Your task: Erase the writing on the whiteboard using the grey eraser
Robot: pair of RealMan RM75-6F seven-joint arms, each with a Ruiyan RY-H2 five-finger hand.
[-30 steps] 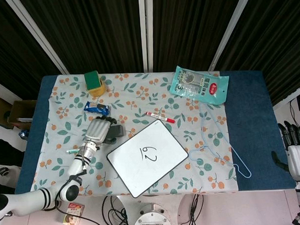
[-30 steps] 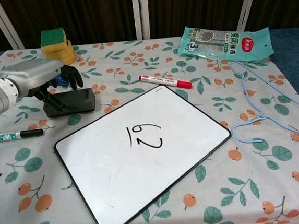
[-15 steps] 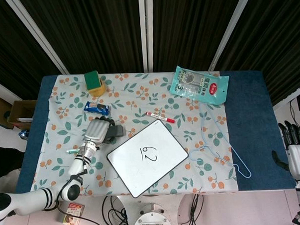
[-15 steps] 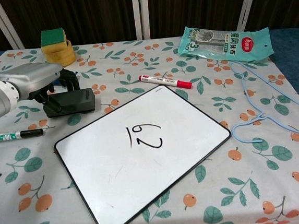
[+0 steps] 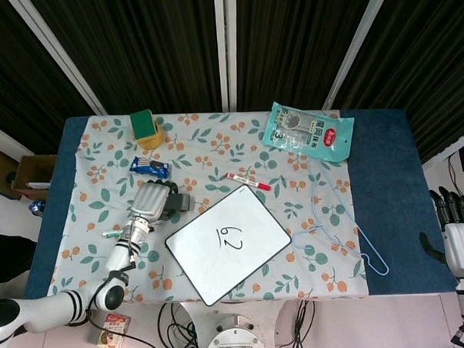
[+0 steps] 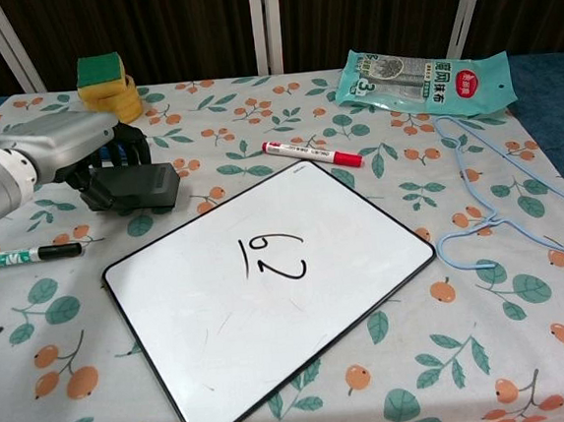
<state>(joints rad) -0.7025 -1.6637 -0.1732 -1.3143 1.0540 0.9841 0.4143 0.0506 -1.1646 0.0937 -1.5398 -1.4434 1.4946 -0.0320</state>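
— Since a second ago, any change beside the white rectangular black-rimmed whiteboard [image 6: 270, 296]?
— Yes: dark grey block eraser [image 6: 139, 185] now tipped up off the floral-clothed surface [image 6: 531, 347], just left of the whiteboard's far corner. Probably the start of the lift; "62" untouched.
— And the left hand [image 6: 79, 150]?
— Curled over the eraser, fingers [image 6: 123, 146] gripping its far edge.
— Right hand [image 5: 459, 229]?
— Well right of the whiteboard, off the surface, fingers apart, holding nothing.

The head view looks steeply down from high; the chest view sits low and close, sharing the whiteboard [image 5: 228, 243] [image 6: 269, 293].
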